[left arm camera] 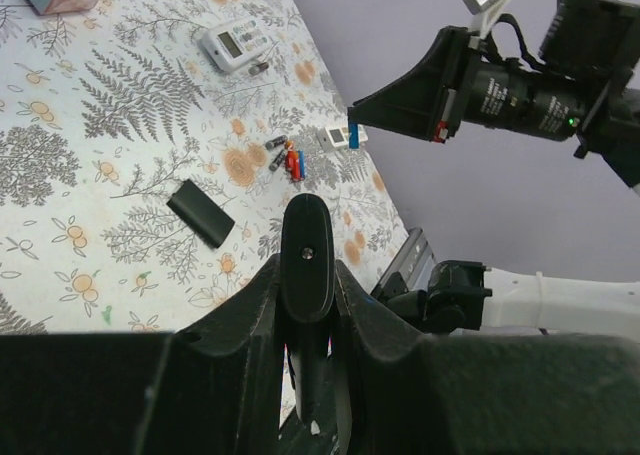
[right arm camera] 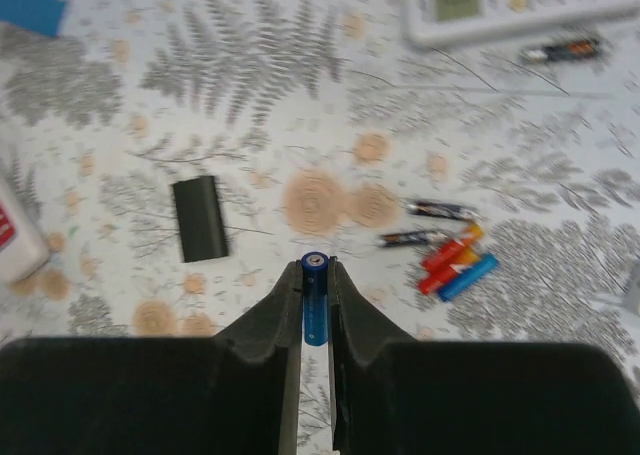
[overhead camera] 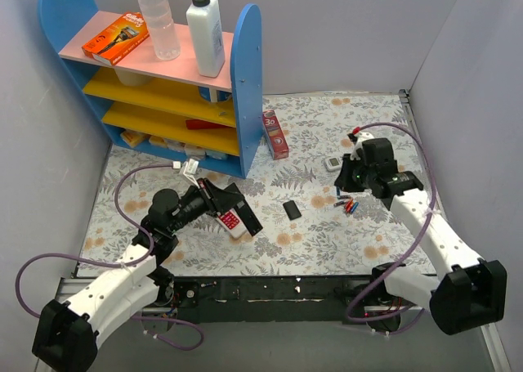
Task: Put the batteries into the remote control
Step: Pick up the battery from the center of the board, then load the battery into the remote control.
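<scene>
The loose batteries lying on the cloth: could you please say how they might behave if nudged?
The loose batteries are smooth cylinders lying on their sides, so a nudge would probably roll them. Being tiny, they are likely light. The blue battery pinched in the right pincer might twist or slip.

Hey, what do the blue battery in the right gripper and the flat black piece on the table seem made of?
The blue battery, pinched in the right gripper, shows a smooth blue wrap, probably plastic film, and a pale end, likely metal. The flat black piece looks like matte moulded plastic: evenly dark, rounded corners, no glare.
</scene>
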`<state>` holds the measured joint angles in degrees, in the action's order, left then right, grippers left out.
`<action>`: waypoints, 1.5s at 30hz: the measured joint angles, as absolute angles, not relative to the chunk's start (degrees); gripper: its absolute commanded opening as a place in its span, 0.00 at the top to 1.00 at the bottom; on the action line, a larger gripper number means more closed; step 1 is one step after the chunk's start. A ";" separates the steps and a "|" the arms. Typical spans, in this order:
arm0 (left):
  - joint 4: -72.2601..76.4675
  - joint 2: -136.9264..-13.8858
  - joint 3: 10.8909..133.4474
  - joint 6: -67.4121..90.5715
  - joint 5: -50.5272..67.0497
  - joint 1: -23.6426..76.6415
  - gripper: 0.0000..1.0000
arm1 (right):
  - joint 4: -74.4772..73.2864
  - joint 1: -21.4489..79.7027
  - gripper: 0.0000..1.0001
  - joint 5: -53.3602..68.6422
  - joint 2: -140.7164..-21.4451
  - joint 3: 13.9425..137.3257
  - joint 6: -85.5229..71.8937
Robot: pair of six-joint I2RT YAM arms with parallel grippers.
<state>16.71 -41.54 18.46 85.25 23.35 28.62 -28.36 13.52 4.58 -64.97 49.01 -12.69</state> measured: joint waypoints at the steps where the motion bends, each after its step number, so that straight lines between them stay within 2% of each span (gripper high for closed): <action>1: 17.80 -42.19 18.46 85.95 23.31 28.62 1.00 | -27.57 15.68 0.98 4.89 -63.81 49.12 -12.80; 12: 32.05 -49.76 15.03 97.27 20.53 28.62 1.00 | -12.53 44.03 0.98 5.23 -57.25 49.12 -13.02; 19: 38.92 -53.69 14.24 103.02 19.62 28.62 1.00 | -4.89 55.22 0.98 4.21 -59.07 49.63 -11.55; 27: 43.35 -53.87 14.24 105.36 18.15 28.62 1.00 | 0.54 60.64 0.98 2.68 -62.76 50.15 -10.52; 45: 46.87 -54.43 14.22 107.37 18.00 28.62 1.00 | 1.43 61.21 0.97 -0.03 -64.34 50.15 -9.26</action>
